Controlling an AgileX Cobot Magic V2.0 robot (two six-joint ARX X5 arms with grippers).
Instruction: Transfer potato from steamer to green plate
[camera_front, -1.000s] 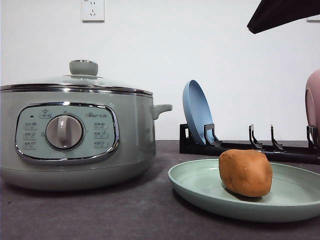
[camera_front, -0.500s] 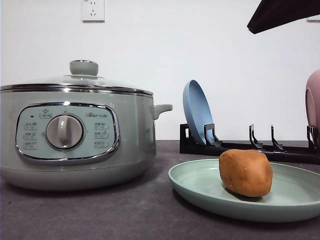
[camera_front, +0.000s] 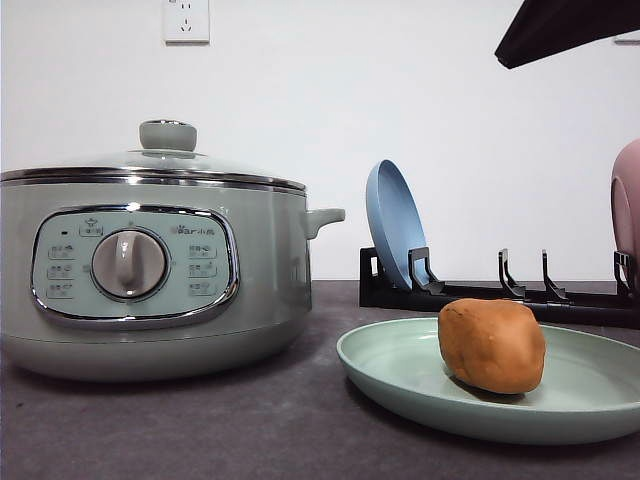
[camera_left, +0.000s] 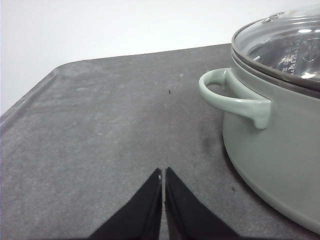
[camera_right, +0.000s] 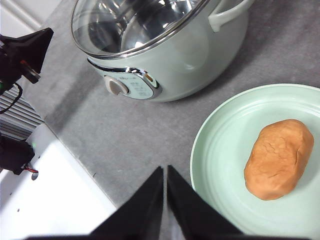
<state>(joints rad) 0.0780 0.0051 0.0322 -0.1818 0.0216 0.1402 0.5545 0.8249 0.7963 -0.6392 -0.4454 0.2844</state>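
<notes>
Above the green plate (camera_right: 220, 150), right hand (camera_right: 165, 172) closed, empty.

The front camera is sitting low, almost at table height, and looking forward at the pot (camera_front: 150, 270) on the left and the green plate (camera_front: 400, 375) close by on the right. The left wrist camera is looking along the gray table (camera_left: 100, 125) from close up, with the pot's handle (camera_left: 232, 97) and lid (camera_left: 285, 42) off to one side. The right wrist camera is looking down from higher up, and it is sharing the pot (camera_right: 165, 50), the plate (camera_right: 220, 165) and the potato (camera_right: 279, 158) with the front camera.
</notes>
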